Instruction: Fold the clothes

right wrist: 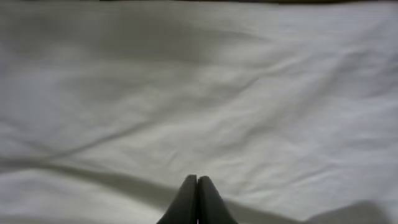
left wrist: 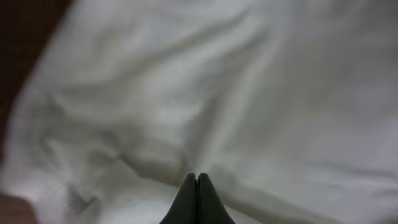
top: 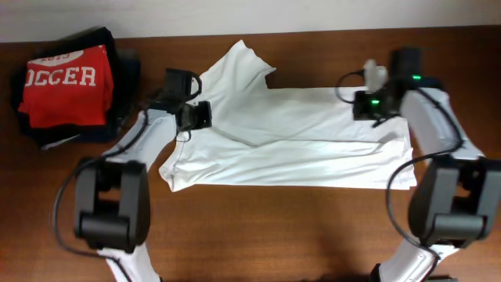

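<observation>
Lying mid-frame on the surface (top: 274, 235), the shirt (top: 297, 133) runs its long axis left to right, directly beneath both tools, the left tool (left wrist: 197, 178) nearer its left end, the right tool (right wrist: 197, 179) nearer its right, fingers pressed together on each.

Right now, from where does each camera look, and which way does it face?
Overhead: above the table, facing straight down; both arms, the white shirt and a pile of clothes show.
Left wrist: on the left arm, facing down at white cloth; the left gripper shows, fingers together.
Right wrist: likewise, with the right gripper, fingers together.
Shared: every view sees the white shirt.
</observation>
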Tool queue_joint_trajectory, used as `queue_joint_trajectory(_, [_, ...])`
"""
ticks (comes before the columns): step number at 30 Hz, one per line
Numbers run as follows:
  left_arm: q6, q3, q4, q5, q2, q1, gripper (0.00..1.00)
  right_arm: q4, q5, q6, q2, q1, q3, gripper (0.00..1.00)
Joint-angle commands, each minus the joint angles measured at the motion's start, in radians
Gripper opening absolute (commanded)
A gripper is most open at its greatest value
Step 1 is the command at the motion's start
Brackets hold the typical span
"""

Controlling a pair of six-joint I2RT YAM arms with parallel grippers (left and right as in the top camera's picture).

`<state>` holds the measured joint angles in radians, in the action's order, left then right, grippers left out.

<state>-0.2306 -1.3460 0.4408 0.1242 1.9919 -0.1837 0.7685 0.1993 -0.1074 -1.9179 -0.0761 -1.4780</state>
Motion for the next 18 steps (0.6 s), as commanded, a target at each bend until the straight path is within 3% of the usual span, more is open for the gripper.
queue_joint_trajectory(1, [0.035,0.008,-0.014,0.01,0.04,0.003,0.01,-0.034,-0.286,0.139,-0.021,0.072,0.005,0.04])
queue_joint_trajectory(3, [0.08,0.008,-0.022,-0.018,0.045,0.003,0.01,-0.066,-0.267,0.22,-0.056,0.068,0.005,0.04])
queue_joint_trajectory(8, [0.158,0.008,-0.051,-0.026,0.045,0.003,0.01,-0.156,-0.259,0.22,-0.156,0.055,0.005,0.04])
queue_joint_trajectory(18, [0.156,0.008,-0.004,-0.079,0.153,0.003,0.0,-0.049,-0.253,0.22,-0.208,0.049,0.005,0.04])
